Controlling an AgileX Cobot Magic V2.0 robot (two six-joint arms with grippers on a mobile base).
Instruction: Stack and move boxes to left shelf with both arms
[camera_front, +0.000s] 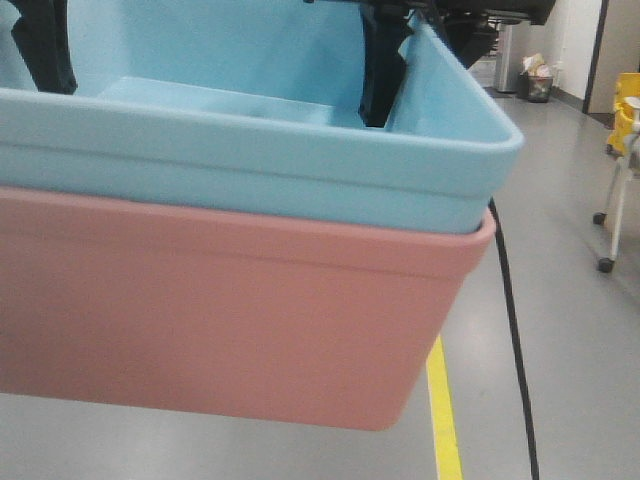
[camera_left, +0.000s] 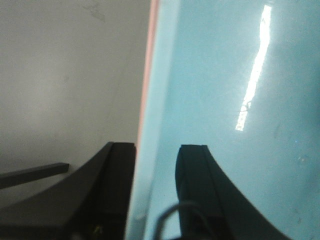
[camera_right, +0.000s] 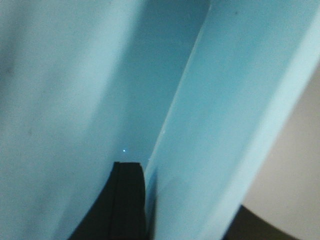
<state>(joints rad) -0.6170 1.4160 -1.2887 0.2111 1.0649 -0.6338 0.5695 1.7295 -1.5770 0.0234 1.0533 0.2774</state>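
The light sky-blue box (camera_front: 250, 150) sits nested inside the salmon-pink box (camera_front: 220, 300), and the pair hangs above the floor, close to the front camera. My left gripper (camera_left: 157, 147) is shut on the stack's left wall, one finger outside by the pink rim (camera_left: 148, 75) and one inside the blue box (camera_left: 225, 100). My right gripper (camera_right: 190, 192) is shut on the blue box's right wall (camera_right: 235, 100); its inner finger (camera_right: 127, 200) lies against the inside. Both inner fingers (camera_front: 385, 70) show black inside the blue box. The left shelf is out of view.
Grey floor lies below with a yellow line (camera_front: 443, 410) and a black cable (camera_front: 512, 330) running away. A wheeled white frame (camera_front: 618, 200) stands at the right, with a waste bin (camera_front: 539, 85) and yellow equipment (camera_front: 628, 110) further back.
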